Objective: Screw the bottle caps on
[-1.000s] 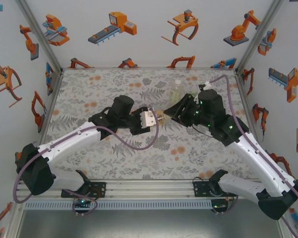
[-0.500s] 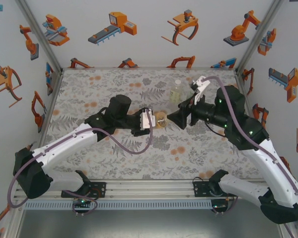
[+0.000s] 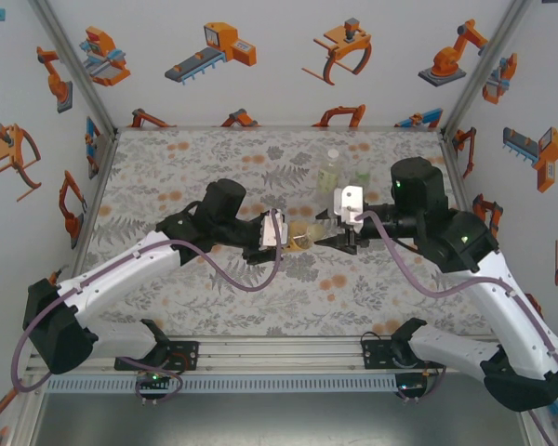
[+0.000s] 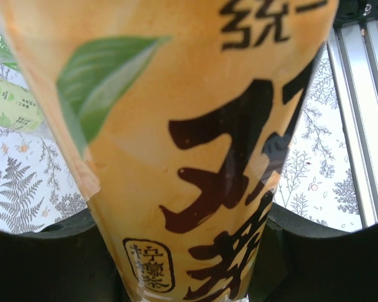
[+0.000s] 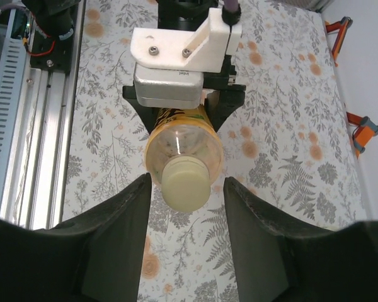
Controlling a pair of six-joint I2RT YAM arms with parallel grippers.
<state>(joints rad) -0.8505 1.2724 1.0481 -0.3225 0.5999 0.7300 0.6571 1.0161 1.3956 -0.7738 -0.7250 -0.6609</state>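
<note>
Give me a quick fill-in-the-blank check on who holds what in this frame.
1. The left gripper is ___ on the amber bottle.
2. The bottle's neck carries a pale ___ cap.
3. The right gripper has its jaws ___, with one finger on each side of that cap and not touching it.
Missing words: shut; yellow; open.

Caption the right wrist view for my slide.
Left gripper holds the amber clear plastic bottle, its pale yellow round cap inside the open right gripper.
</note>
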